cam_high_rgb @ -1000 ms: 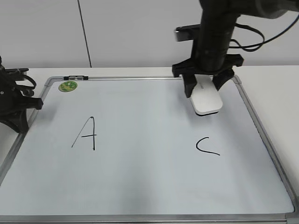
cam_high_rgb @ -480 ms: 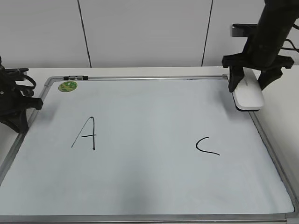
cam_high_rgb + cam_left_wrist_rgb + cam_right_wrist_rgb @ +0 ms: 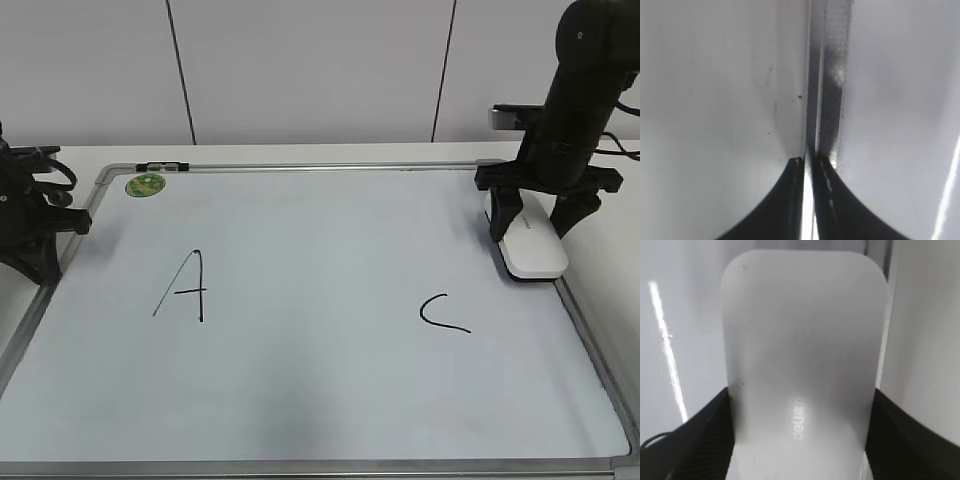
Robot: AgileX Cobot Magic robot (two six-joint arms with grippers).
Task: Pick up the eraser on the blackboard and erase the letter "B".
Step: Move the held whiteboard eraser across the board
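The white eraser [image 3: 532, 250] sits at the right edge of the blackboard [image 3: 320, 380], above the "C". My right gripper [image 3: 535, 228] is shut on it, with one finger on each long side. In the right wrist view the eraser [image 3: 800, 355] fills the frame between the black fingers of that gripper [image 3: 800, 440]. No letter "B" shows on the board; the space between "A" [image 3: 185, 287] and "C" [image 3: 443, 313] is blank. My left gripper [image 3: 45, 262] rests at the board's left edge, shut and empty [image 3: 807, 161], over the grey frame [image 3: 832, 100].
A round green magnet [image 3: 146, 185] sits at the board's top left corner, with a small black piece [image 3: 163, 166] on the top frame beside it. White table surrounds the board, and a white wall stands behind it.
My right gripper has carried the eraser rightward from the upper middle-right of the board to its right edge and a little nearer. The left arm has not moved.
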